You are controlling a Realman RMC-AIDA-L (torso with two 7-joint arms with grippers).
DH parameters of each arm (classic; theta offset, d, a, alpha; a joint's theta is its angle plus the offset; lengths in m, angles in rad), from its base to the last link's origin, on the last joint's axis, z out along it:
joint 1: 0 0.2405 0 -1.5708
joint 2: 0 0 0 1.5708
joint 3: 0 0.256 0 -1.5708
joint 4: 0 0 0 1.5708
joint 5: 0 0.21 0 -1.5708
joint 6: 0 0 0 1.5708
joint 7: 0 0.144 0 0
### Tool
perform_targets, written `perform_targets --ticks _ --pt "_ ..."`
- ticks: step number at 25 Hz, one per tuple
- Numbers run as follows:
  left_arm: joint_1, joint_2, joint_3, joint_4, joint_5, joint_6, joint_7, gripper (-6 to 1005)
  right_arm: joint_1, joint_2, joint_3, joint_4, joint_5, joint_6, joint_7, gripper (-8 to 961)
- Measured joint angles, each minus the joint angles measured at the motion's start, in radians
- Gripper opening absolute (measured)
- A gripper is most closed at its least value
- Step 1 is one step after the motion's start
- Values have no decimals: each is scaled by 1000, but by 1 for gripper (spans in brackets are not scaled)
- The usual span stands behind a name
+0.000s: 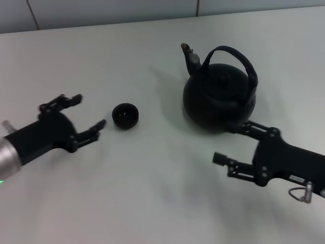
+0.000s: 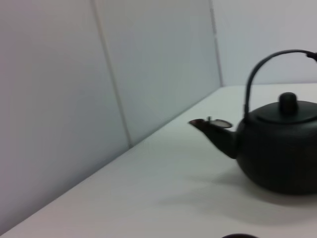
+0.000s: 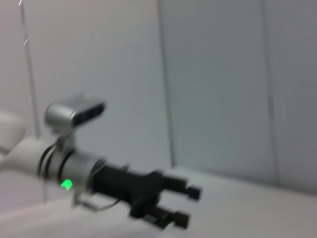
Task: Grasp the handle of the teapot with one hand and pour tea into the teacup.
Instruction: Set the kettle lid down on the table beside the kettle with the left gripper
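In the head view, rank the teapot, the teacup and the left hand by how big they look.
1. teapot, clearly largest.
2. left hand, open beside the cup; it sits nearer the camera, so its look may flatter it.
3. teacup, smallest.

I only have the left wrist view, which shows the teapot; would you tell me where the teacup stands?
Observer: The teacup stands between the left gripper and the teapot, apart from both.
Operator: Thank you. Is the left gripper open?
Observer: Yes, open and empty, its fingers pointing toward the teacup.
Operator: And the right one?
Observer: The right gripper is open, low beside the teapot's near side, not on the handle.
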Motion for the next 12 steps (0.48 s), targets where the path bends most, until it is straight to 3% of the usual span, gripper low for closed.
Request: perform_targets --ticks 5,9,12 --pt "23 1 -93 -38 1 85 -1 801 -71 0 1 114 150 -71 -144 769" --pt "25 1 -102 -50 8 92 0 801 -107 2 26 257 342 -86 -290 770" --pt "16 0 -99 -59 15 91 0 801 -95 2 65 374 476 -82 -382 770"
